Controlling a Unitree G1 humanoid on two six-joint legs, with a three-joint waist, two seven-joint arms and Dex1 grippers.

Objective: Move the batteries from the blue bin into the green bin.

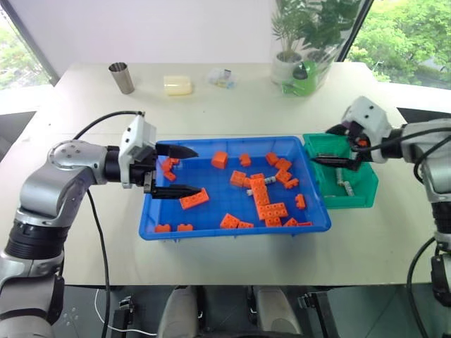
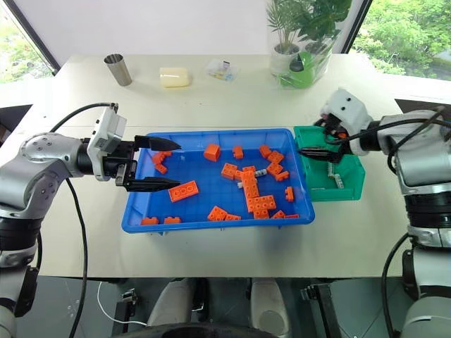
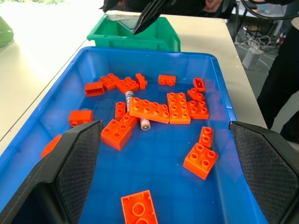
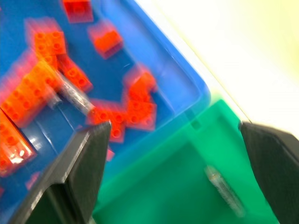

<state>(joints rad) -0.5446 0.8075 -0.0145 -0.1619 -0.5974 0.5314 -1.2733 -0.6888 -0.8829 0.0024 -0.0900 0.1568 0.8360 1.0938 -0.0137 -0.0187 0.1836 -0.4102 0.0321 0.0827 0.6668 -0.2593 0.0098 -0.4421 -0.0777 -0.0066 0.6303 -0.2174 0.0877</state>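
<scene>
beige table (image 1: 232,113) holds metal cup (image 1: 122,77), potted plant (image 1: 299,42) behind blue bin (image 1: 232,229).

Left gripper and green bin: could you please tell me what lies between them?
In the left wrist view, the blue bin floor lies between, scattered with orange bricks and two batteries wedged among them.

Glossy blue plastic bin (image 1: 232,232), glossy green plastic bin (image 1: 359,197), studded orange plastic bricks (image 1: 271,209), matt cream table (image 1: 232,105)
</scene>
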